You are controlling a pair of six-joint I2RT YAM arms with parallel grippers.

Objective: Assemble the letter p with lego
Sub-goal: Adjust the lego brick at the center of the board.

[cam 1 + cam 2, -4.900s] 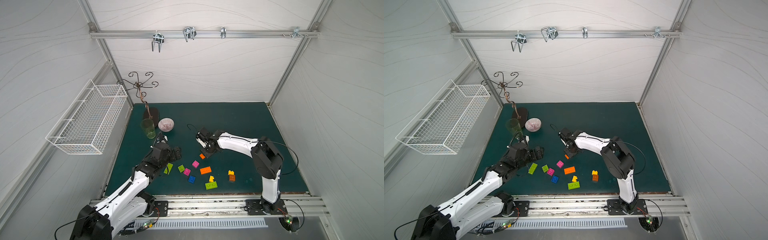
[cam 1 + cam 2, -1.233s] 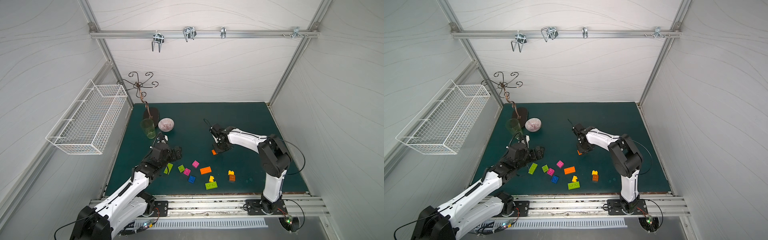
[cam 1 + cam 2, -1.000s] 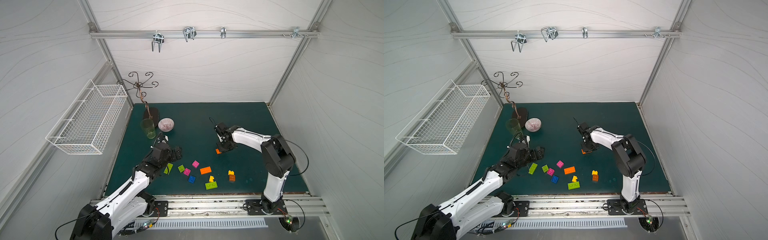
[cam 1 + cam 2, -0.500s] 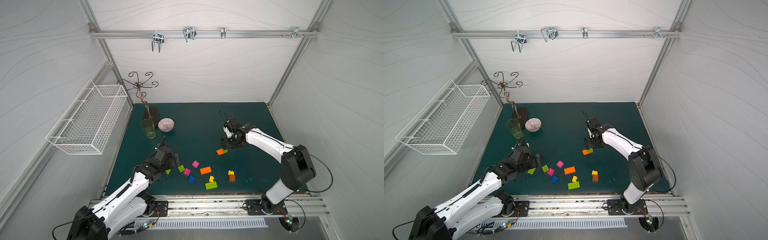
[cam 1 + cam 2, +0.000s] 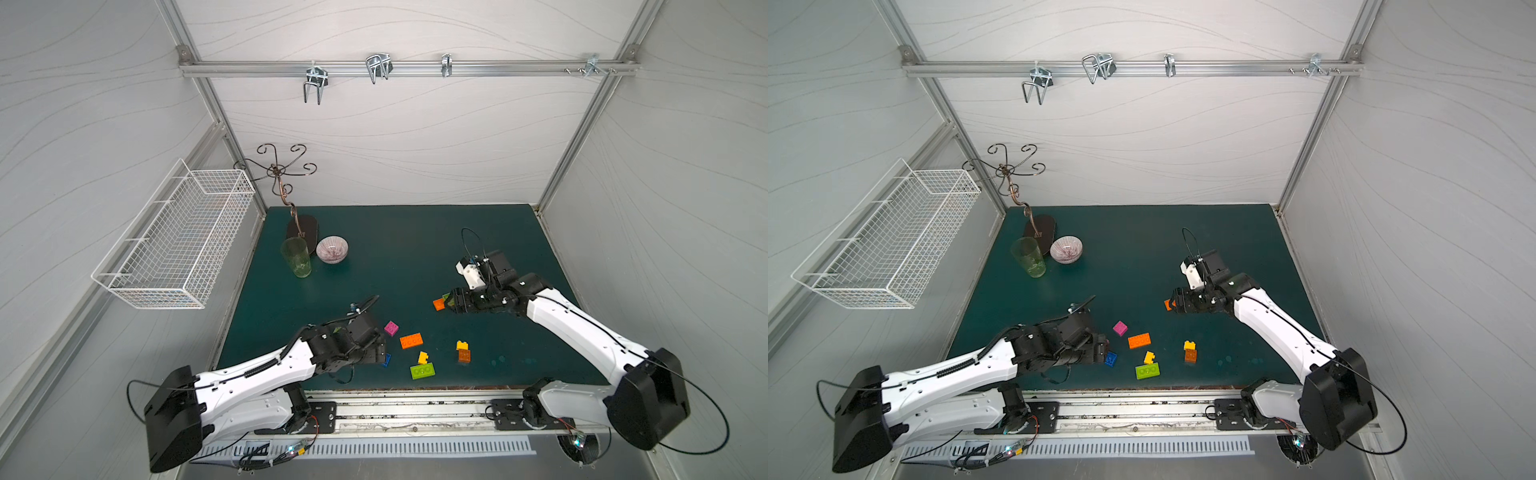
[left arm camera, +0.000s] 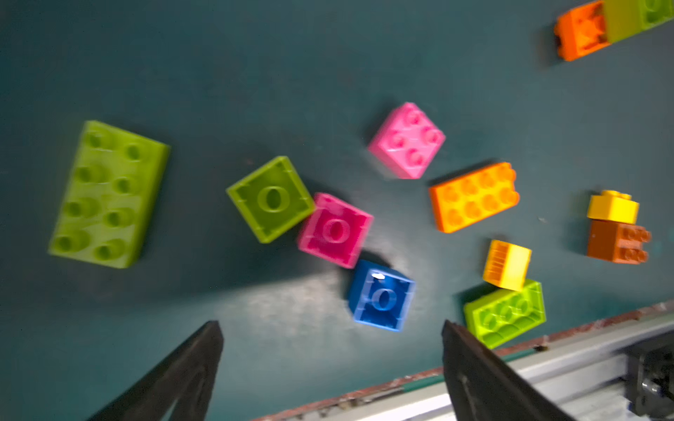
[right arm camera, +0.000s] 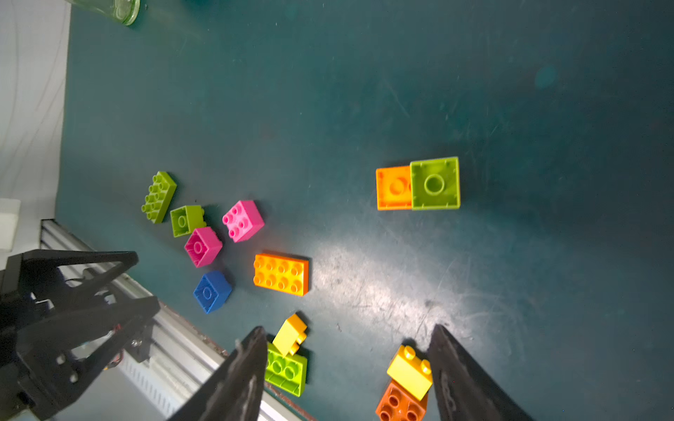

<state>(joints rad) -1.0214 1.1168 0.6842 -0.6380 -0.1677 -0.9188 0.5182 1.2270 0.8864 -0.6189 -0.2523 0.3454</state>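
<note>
Lime square brick point(image 7: 434, 184) and orange square brick point(image 7: 394, 187) touch, hollows up, just right of the mat's point(image 5: 395, 249) middle
Left gripper point(image 6: 330, 328) and right gripper point(image 7: 348, 330) both hang with jaws spread, empty. Blue brick point(image 6: 381, 295) looks next: square the jaws to its flat sides, descend straight. Orange oblong brick point(image 7: 281, 274) lies studs up, long axis roughly along the front edge
</note>
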